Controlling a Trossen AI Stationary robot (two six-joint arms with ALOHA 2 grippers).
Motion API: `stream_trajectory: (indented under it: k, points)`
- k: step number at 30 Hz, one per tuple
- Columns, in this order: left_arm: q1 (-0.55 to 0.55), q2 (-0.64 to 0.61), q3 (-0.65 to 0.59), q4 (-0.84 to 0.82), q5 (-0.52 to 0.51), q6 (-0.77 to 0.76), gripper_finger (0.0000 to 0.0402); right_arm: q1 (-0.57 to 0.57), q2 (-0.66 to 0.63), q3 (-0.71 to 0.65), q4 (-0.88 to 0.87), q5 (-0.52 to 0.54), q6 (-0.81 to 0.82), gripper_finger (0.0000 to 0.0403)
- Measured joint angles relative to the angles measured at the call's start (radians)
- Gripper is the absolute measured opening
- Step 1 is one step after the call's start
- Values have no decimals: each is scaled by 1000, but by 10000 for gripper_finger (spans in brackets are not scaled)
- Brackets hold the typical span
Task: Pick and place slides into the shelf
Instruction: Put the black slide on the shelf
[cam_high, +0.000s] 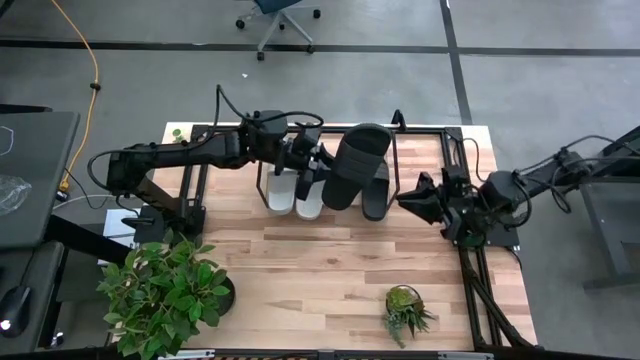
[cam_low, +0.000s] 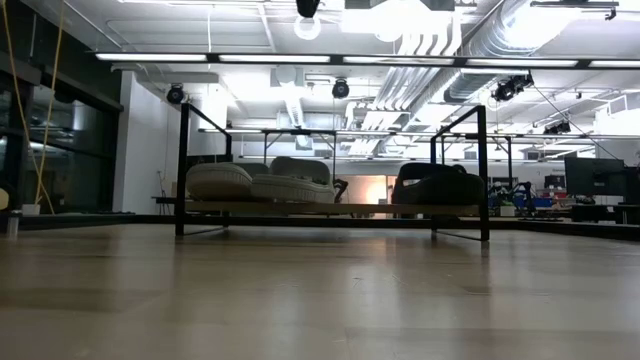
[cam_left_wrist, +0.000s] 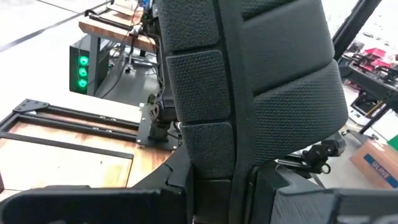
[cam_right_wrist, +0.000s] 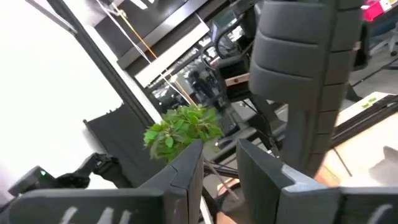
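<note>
Black slide (cam_high: 352, 165) held in left claw (cam_high: 318, 160) above shelf (cam_high: 425, 132); right claw (cam_high: 408, 198) narrow.

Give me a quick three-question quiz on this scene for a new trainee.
1. How many light grey slides lie in the shelf?
2. True or false: the right claw holds the raised black slide.
3. The resting black slide lies on which side of the grey pair? A) the left arm's side B) the right arm's side

Key: 1. Two. 2. False, the left claw grips it. 3. B.
</note>
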Motion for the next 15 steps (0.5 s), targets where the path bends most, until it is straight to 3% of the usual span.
stream_trajectory:
  k: [9, 15]
  points:
    - [11, -43, 0, -6, 35, 12, 78, 243, 121, 3, 173, 332, -20, 87]
    - [32, -108, 1, -13, 33, 15, 78, 393, 280, 192, 135, 763, -199, 87]
